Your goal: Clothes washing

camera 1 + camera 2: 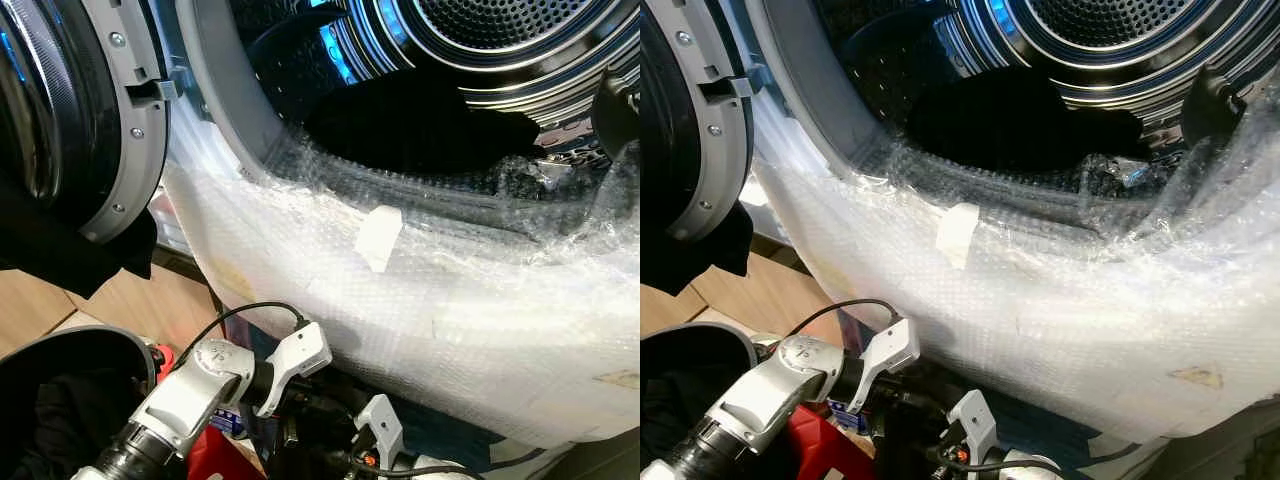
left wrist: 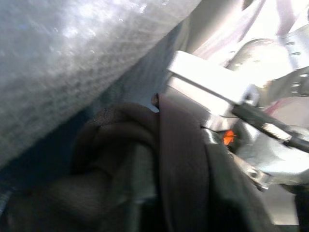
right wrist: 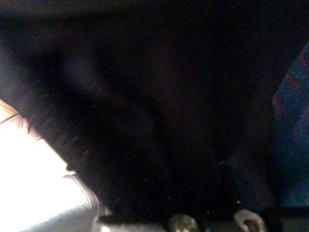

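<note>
your left gripper (image 2: 145, 179) sits low under the washer's bubble wrap (image 1: 450, 320), jaws clamped on dark clothing (image 2: 120, 145). right gripper: can't tell the jaw state, its wrist view is dark cloth. more dark clothes (image 1: 420, 120) lie in the drum (image 1: 480, 40) above both jaws, door (image 1: 70, 110) open. basket (image 1: 70, 350) beside your left arm.

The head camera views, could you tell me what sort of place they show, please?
Probably a home laundry spot: a front-loading washing machine with its perforated steel drum exposed, its round door swung open, its front wrapped in bubble wrap, and a dark basket of clothes below.
</note>
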Robot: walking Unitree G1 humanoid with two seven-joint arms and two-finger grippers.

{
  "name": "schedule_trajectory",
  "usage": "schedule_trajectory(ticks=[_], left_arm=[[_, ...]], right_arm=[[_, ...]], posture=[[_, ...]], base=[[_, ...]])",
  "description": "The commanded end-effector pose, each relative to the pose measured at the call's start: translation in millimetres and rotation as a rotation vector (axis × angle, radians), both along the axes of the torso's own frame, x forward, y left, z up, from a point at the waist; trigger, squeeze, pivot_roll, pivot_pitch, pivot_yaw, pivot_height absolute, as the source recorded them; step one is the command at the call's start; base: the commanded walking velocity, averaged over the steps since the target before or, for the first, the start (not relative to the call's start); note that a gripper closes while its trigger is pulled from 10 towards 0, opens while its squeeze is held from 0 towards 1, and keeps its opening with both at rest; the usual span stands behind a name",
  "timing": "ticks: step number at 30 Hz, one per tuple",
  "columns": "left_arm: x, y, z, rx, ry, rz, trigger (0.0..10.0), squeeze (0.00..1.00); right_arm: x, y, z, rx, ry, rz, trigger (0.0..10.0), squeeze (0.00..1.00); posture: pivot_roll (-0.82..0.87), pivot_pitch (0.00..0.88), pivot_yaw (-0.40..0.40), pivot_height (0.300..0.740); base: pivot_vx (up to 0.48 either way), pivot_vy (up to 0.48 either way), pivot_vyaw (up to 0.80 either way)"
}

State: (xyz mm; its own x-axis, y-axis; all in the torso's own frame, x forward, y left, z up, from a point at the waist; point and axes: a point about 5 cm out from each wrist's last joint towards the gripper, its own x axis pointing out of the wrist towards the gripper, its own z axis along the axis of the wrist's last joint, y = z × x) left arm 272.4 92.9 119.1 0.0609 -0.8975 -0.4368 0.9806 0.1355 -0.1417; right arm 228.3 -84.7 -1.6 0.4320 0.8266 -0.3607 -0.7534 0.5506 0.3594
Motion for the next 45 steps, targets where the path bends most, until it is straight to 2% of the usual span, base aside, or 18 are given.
schedule_trajectory(ticks=[1, 13, 15, 18, 20, 23, 24, 26, 28, 29, 30, 32, 40, 41, 42, 43, 44, 45], left_arm=[[-2.7, 6.4, 12.4, -0.017, -0.021, -0.015, 10.0, 1.0], [-24.7, 57.2, 35.8, 0.07, -0.022, 0.075, 10.0, 1.0], [-25.2, 66.9, 37.3, 0.088, -0.028, 0.126, 10.0, 1.0], [-30.9, 101.8, 46.5, 0.149, -0.054, 0.291, 10.0, 1.0], [-33.7, 112.4, 48.9, 0.171, -0.065, 0.351, 10.0, 1.0], [-40.4, 127.4, 38.0, 0.171, -0.079, 0.516, 10.0, 1.0], [-40.4, 127.4, 38.0, 0.171, -0.079, 0.516, 10.0, 1.0], [-33.3, 135.7, 31.8, 0.158, -0.182, 0.7, 10.0, 1.0], [-30.3, 138.8, 29.3, 0.158, -0.228, 0.76, 10.0, 1.0], [-24.6, 142.5, 23.6, 0.129, -0.295, 0.889, 10.0, 1.0], [-24.6, 142.5, 23.6, 0.129, -0.295, 0.889, 10.0, 1.0], [-21.2, 144.3, 18.4, 0.085, -0.321, 1.005, 10.0, 1.0], [-21.6, 143.4, 16.4, 0.079, -0.343, 1.03, 10.0, 1.0], [-18.6, 149.0, 11.4, 0.076, -0.406, 1.146, 10.0, 0.98], [-20.1, 165.3, -1.0, 0.103, -0.557, 1.407, 10.0, 0.0], [-27.8, 178.2, -11.1, 0.133, -0.671, 1.595, 10.0, 0.0], [-27.8, 178.2, -11.1, 0.133, -0.671, 1.595, 10.0, 0.0], [-29.6, 183.2, -13.8, 0.144, -0.694, 1.643, 10.0, 0.0]], right_arm=[[-2.5, -1.7, -3.8, -0.014, 0.01, -0.004, 0.0, 0.0], [-2.9, -1.8, -7.0, -0.027, 0.015, -0.004, 0.0, 0.0], [-3.5, -0.8, -7.6, -0.031, 0.013, 0.003, 0.0, 0.0], [-7.1, -3.5, -12.3, -0.063, 0.017, 0.013, 0.0, 0.0], [-7.5, -4.4, -12.4, -0.052, 0.02, 0.006, 0.0, 0.0], [-8.5, -6.6, -14.3, -0.065, 0.021, 0.008, 0.0, 0.0], [-8.5, -6.6, -14.3, -0.065, 0.021, 0.008, 0.0, 0.0], [-5.3, -10.4, -12.5, -0.059, 0.007, -0.022, 0.0, 0.0], [-4.1, -11.7, -11.5, -0.055, 0.003, -0.034, 0.0, 0.0], [-2.7, -14.4, -9.4, -0.049, -0.006, -0.047, 0.0, 0.0], [-2.7, -14.4, -9.4, -0.049, -0.006, -0.047, 0.0, 0.0], [-2.5, -16.0, -7.8, -0.044, -0.014, -0.049, 0.0, 0.0], [-2.5, -16.0, -8.1, -0.044, -0.015, -0.05, 0.0, 0.0], [-2.6, -18.6, -5.3, -0.038, -0.028, -0.057, 0.0, 0.0], [-13.2, -31.3, 16.9, -0.01, -0.123, -0.057, 0.0, 0.0], [-33.9, -40.1, 50.8, 0.028, -0.233, -0.023, 0.0, 0.0], [-33.9, -40.1, 50.8, 0.028, -0.233, -0.023, 0.0, 0.0], [-42.7, -42.4, 66.2, 0.044, -0.272, -0.01, 0.0, 0.0]], posture=[[0.01, 0.093, 0.034, 0.74], [0.04, 0.112, 0.046, 0.74], [0.04, 0.111, 0.051, 0.74], [0.06, 0.115, 0.055, 0.74], [0.06, 0.115, 0.055, 0.74], [0.07, 0.117, 0.059, 0.74], [0.07, 0.117, 0.059, 0.74], [0.07, 0.118, 0.054, 0.74], [0.07, 0.118, 0.054, 0.74], [0.08, 0.116, 0.048, 0.74], [0.08, 0.116, 0.048, 0.74], [0.08, 0.112, 0.05, 0.74], [0.08, 0.112, 0.05, 0.74], [0.07, 0.112, 0.048, 0.74], [0.02, 0.104, 0.039, 0.74], [0.02, 0.103, 0.039, 0.74], [0.02, 0.103, 0.039, 0.74], [0.0, 0.102, 0.043, 0.74]], base=[[0.0, 0.0, 0.0], [0.0, 0.0, 0.0], [0.0, 0.0, 0.0], [0.0, 0.0, 0.0], [0.0, 0.0, 0.0], [0.0, 0.0, 0.0], [0.0, 0.0, 0.0], [0.0, 0.0, 0.0], [0.0, 0.0, 0.0], [0.0, 0.0, 0.0], [0.0, 0.0, 0.0], [0.0, 0.0, 0.0], [0.0, 0.0, 0.0], [0.0, 0.0, 0.0], [0.0, 0.0, 0.0], [0.0, 0.0, 0.0], [0.0, 0.0, 0.0], [0.0, 0.0, 0.0]])
